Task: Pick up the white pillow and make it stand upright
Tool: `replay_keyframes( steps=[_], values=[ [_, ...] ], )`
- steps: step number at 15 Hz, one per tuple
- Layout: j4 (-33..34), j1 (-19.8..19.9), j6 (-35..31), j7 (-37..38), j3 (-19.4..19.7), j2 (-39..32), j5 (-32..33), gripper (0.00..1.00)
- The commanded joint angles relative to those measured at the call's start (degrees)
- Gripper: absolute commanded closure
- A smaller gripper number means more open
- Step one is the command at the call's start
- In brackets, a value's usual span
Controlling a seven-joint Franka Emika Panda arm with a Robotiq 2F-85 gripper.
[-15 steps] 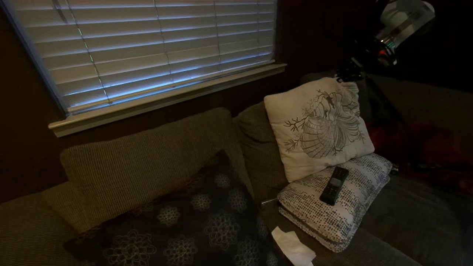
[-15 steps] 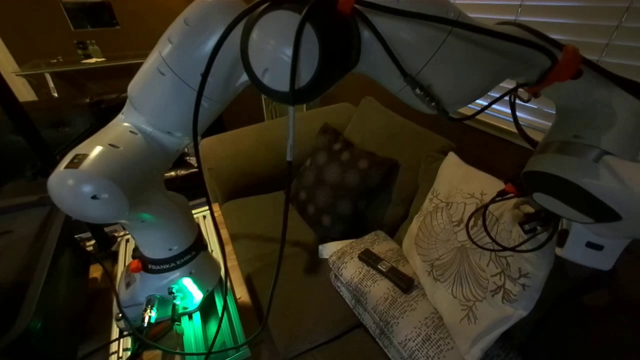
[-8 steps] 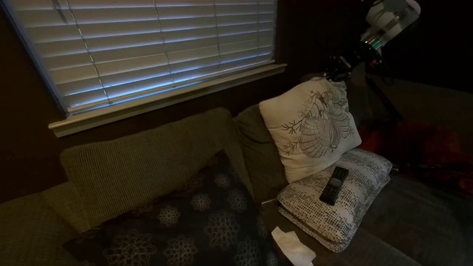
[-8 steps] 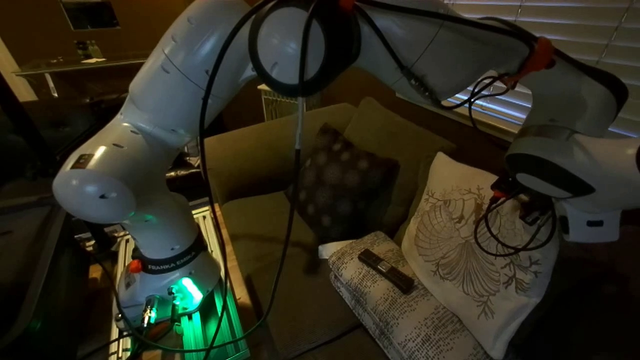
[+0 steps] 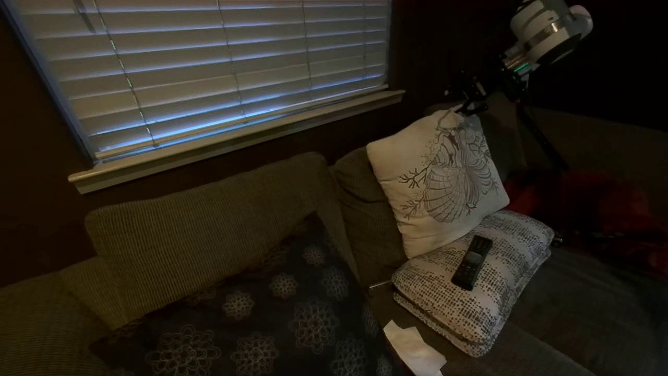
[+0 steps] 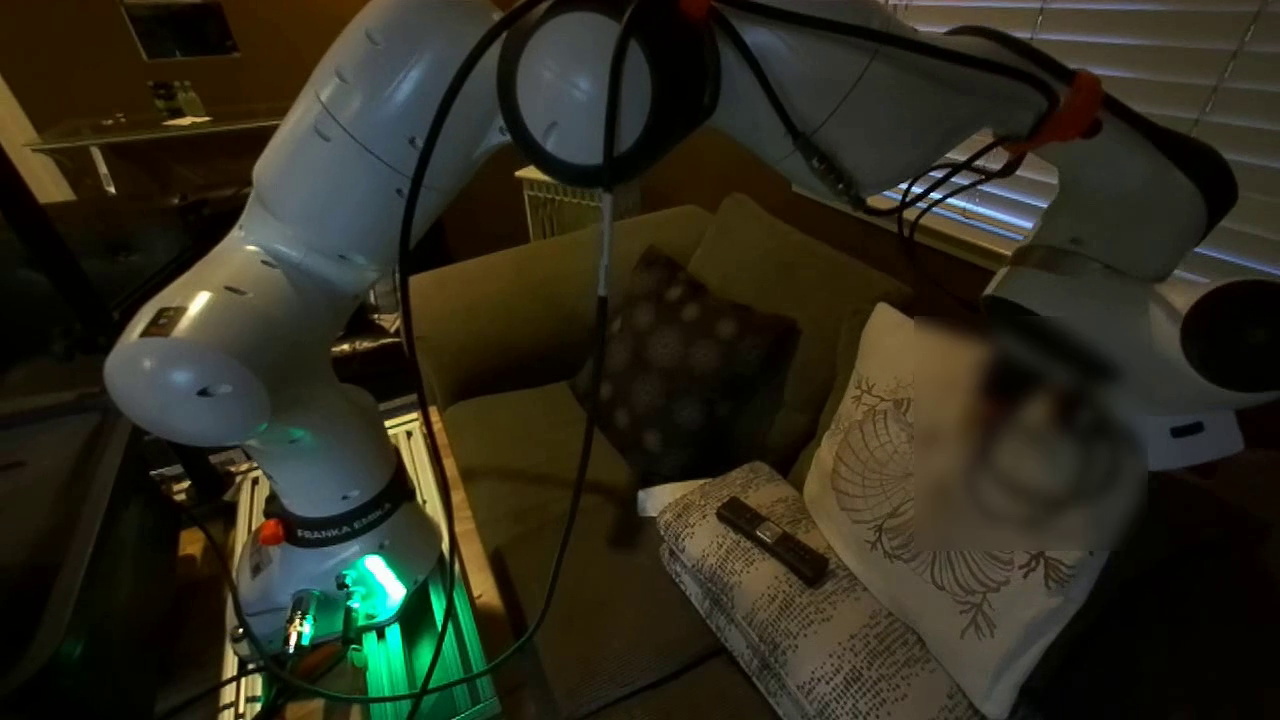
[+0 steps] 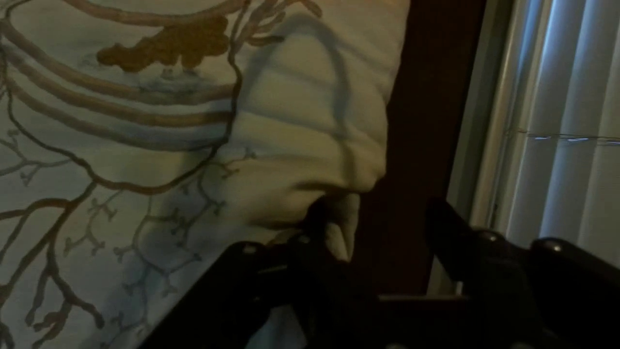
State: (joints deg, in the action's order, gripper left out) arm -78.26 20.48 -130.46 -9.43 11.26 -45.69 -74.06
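Observation:
The white pillow (image 5: 438, 183), with its line-drawn shell facing out, stands on edge behind the dotted cushion, leaning back on the sofa in both exterior views. At its top edge is my gripper (image 5: 466, 107). In the wrist view the gripper (image 7: 378, 215) is open, and the dark wall shows between its fingers. One finger (image 7: 317, 218) presses into a fold of the pillow (image 7: 290, 145); the opposite finger (image 7: 443, 218) is apart from the cloth, on the window side. A blurred patch hides the gripper in an exterior view where the pillow (image 6: 870, 470) is partly covered too.
A dotted cushion (image 5: 511, 250) lies before the pillow, with a black remote (image 5: 472, 261) on top. Nearby are a dark flowered pillow (image 5: 255, 313) and a white paper (image 5: 415, 347). The window sill (image 5: 235, 141) and blinds (image 7: 571, 169) are close behind the gripper.
The pillow shifted toward the sofa back along with the gripper, then came to rest. My gripper has since opened and let go of the pillow's bunched top edge.

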Motion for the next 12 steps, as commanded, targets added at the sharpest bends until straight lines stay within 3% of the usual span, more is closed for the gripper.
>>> replay_keyframes(
  steps=[1,3,8,12],
  values=[
    [-9.75,1.25,-1.31,-7.61,-3.02,7.38,-3.70,0.10],
    [-13.69,1.11,0.03,-8.30,-2.52,10.52,-2.74,0.01],
    [-21.59,0.46,-0.85,-10.44,-1.49,17.47,-2.95,0.00],
    [-27.96,-1.81,-3.17,-9.04,0.74,22.49,1.91,0.00]
  ],
)
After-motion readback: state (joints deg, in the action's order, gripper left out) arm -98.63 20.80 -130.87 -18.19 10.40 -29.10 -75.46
